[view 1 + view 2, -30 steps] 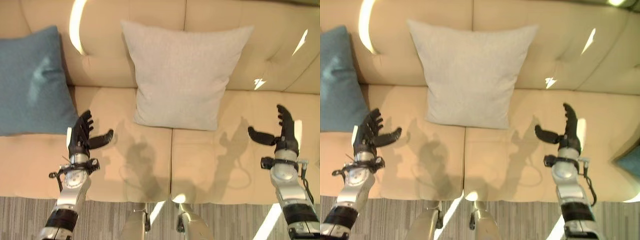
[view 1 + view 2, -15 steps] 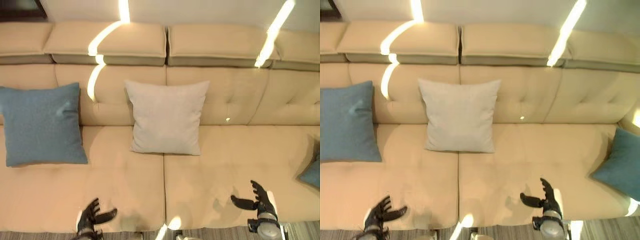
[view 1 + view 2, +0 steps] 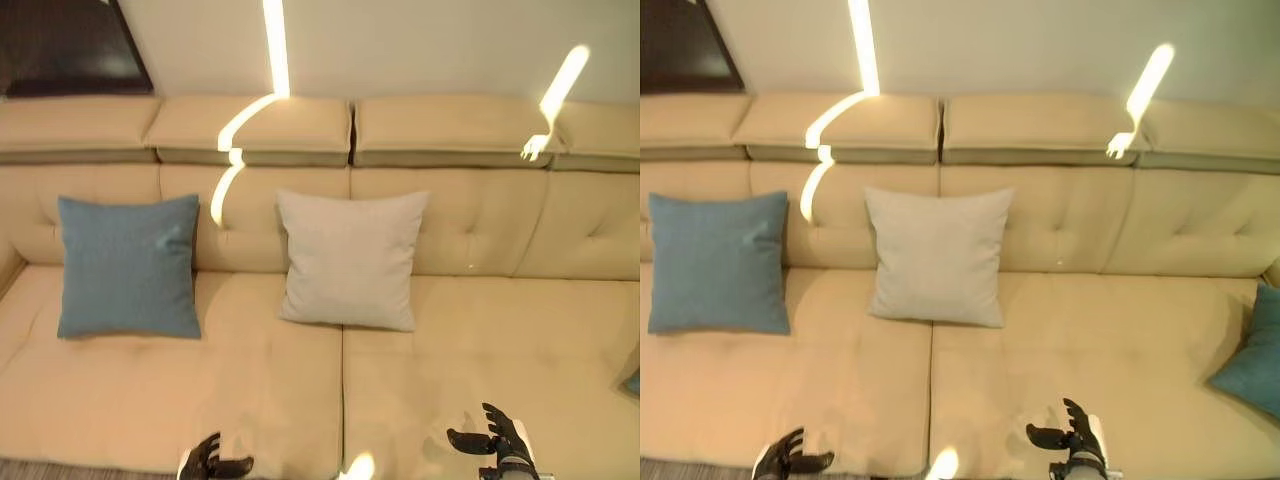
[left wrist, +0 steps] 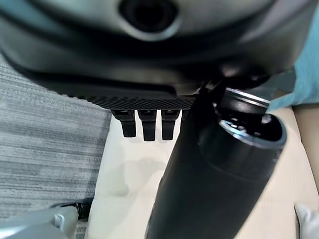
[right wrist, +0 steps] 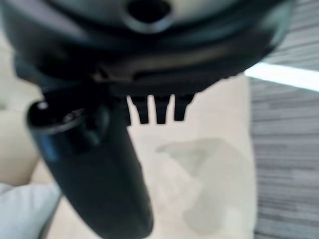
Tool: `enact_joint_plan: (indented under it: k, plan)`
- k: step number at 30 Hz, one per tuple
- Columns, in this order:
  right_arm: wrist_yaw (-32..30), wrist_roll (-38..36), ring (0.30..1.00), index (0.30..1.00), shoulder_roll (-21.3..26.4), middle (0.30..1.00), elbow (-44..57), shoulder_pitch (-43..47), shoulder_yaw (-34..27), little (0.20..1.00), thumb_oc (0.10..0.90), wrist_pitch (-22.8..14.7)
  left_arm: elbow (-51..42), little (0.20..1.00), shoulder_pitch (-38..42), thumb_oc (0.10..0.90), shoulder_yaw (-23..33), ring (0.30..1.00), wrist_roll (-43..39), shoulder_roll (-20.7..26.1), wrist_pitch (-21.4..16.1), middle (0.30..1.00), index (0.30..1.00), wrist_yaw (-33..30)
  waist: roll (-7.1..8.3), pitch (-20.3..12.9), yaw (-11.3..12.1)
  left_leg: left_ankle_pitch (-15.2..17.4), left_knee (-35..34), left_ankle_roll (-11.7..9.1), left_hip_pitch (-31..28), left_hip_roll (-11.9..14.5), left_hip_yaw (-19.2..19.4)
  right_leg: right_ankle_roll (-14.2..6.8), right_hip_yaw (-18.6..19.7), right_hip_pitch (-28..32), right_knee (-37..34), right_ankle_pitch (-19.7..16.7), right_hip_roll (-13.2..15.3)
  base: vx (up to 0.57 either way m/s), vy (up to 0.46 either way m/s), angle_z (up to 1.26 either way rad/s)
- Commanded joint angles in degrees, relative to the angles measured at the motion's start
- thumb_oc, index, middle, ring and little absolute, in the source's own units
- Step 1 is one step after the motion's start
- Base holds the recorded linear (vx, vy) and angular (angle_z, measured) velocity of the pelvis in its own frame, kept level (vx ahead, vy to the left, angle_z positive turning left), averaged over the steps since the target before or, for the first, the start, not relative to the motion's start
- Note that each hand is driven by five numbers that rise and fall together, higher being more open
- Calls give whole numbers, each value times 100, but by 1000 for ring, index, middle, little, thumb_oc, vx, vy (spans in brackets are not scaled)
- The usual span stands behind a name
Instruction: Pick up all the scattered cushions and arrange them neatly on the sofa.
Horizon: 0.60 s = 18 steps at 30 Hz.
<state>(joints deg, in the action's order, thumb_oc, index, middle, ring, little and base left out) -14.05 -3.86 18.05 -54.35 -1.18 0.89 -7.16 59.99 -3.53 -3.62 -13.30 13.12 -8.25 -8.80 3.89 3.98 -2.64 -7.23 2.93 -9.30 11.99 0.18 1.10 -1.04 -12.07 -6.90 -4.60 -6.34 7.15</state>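
A blue cushion (image 3: pixel 129 265) leans upright against the backrest at the left of the beige sofa (image 3: pixel 480 340). A light grey cushion (image 3: pixel 350 257) leans against the backrest at the middle. A second blue cushion (image 3: pixel 1252 352) rests at the sofa's right end, partly cut off. My left hand (image 3: pixel 207 463) hangs at the sofa's front edge, open and holding nothing. My right hand (image 3: pixel 497 441) is over the front of the right seat, open and holding nothing; its straight fingers (image 5: pixel 157 108) stand above bare seat fabric.
Grey striped carpet (image 4: pixel 45 149) lies in front of the sofa. A dark panel (image 3: pixel 70 45) hangs on the wall behind the sofa's left end. The right seat between the grey cushion and the right blue cushion is bare.
The camera has pulled back and tilted up, so the whole sofa and the wall show. Both hands have sunk toward the lower edge and stay open.
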Motion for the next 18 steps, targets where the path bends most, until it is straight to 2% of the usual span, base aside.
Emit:
enact_joint_plan:
  k: [1,2,3,4,6,8,9,11,13,15,16,18]
  plan:
    - [-164,-156,900,900,256,900,181,214,19,900,800,-223,85,900,-14,800,186,900,12,111,-220,900,900,-130,-44,9,-49,1657,1081,450,-833,72,-32,-737,156,-302,-40,54,65,-52,144,-24]
    - [-178,-134,900,900,266,900,113,212,15,900,800,-177,107,900,-22,800,170,900,9,80,-188,900,900,-129,-82,-8,-78,1662,943,458,-954,90,-105,-765,172,-326,-40,1,65,-83,197,-12]
    - [-192,-140,900,900,257,900,-32,235,-37,900,800,-157,234,900,0,800,115,900,23,23,-175,900,900,-89,-121,-79,-142,1790,396,529,-1250,12,-147,-833,230,-468,-40,-136,93,-85,200,1]
    - [-192,-140,900,900,258,900,-33,235,-37,900,800,-158,236,900,1,800,114,900,24,22,-176,900,900,-89,-123,-78,-140,1783,379,530,-1262,13,-145,-834,231,-465,-40,-136,92,-202,289,10]
    - [-177,-48,900,900,204,900,-168,292,20,900,800,-59,335,900,133,800,75,900,205,94,-137,900,900,-101,-51,41,-145,1777,70,701,-1252,-236,-136,-977,238,-820,-40,-362,261,-353,321,-4]
    - [-155,-1,900,900,164,900,-173,303,67,900,800,-41,355,900,152,800,105,900,246,127,-130,900,900,-127,-24,81,-105,1756,17,732,-1270,-258,-82,-1002,206,-843,-40,-359,302,-258,165,-19]
    - [-161,51,900,900,101,900,-222,372,154,900,800,4,428,900,188,800,157,900,263,187,-112,900,900,-142,6,223,-45,1690,-2,802,-1244,-269,-36,-1015,106,-928,137,-335,345,-279,93,-31]
    - [-153,41,900,900,79,900,-280,402,198,900,800,9,477,900,196,800,163,900,299,230,-91,900,900,-141,15,283,6,1629,-22,844,-1214,-262,-5,-984,58,-926,318,-206,343,-261,90,-45]
    - [-94,-3,900,900,38,900,-515,416,264,900,800,9,583,900,129,800,171,900,335,268,-51,900,900,-93,-34,326,95,1437,-153,941,-1180,-244,39,-830,60,-762,1046,96,254,-250,101,-42]
    - [-84,-33,900,900,17,900,-647,435,266,900,800,17,665,900,128,800,177,900,327,276,-25,900,900,-77,-44,292,114,1331,-229,976,-1134,-247,37,-798,120,-692,1271,208,198,-171,54,-6]
    - [-61,-46,900,900,-13,900,-744,431,278,900,800,15,738,900,113,800,186,900,349,305,16,900,900,-42,-87,221,182,1225,-341,996,-1104,-197,89,-749,151,-495,1555,436,107,-108,19,-8]
    - [-53,-47,900,900,-28,900,-799,430,290,900,800,20,752,900,118,800,181,900,350,325,37,900,900,-36,-95,162,223,1155,-377,1012,-1035,-184,127,-737,152,-412,1682,532,79,-162,-5,-29]
